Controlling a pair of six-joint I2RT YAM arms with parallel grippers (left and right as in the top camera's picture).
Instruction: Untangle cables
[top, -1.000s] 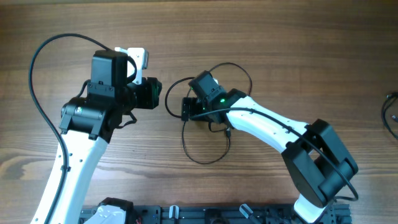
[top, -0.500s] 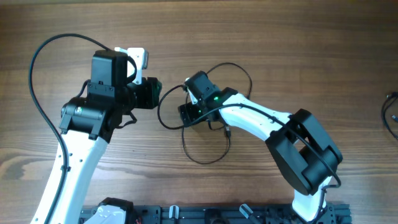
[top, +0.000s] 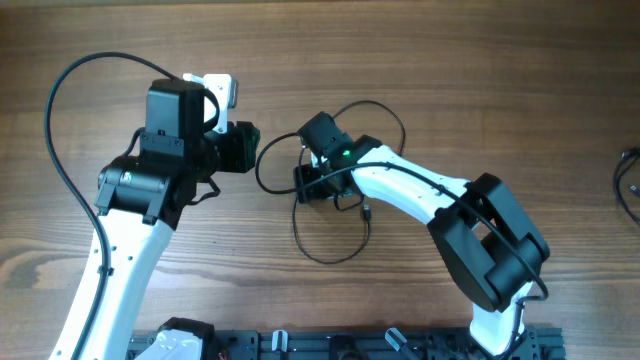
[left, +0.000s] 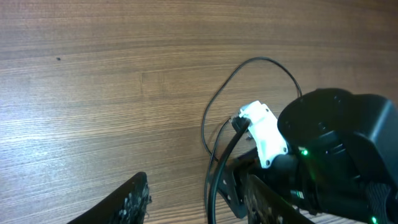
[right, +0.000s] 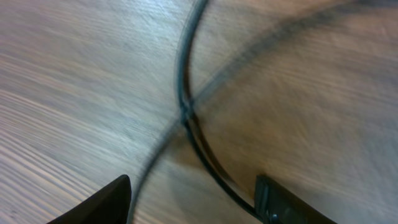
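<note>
The cables (right: 184, 112) lie in loose loops at mid-frame on the surface (top: 450, 60). The right gripper (right: 193, 196) is directly above, jaws spread astride a crossing strand that runs up-frame. The left gripper (top: 250, 150), just left, is half-spread and empty.

Cables looped at mid-desk, under and around the right tool

The cables (top: 297, 228) lie on the desk (top: 470, 70) in loose loops. One loop is on the far side of the right tool (top: 305, 186) and a larger one on its near side. That tool stands over a strand crossing. The left tool (top: 250, 150) sits just left of the leftmost loop.
</note>
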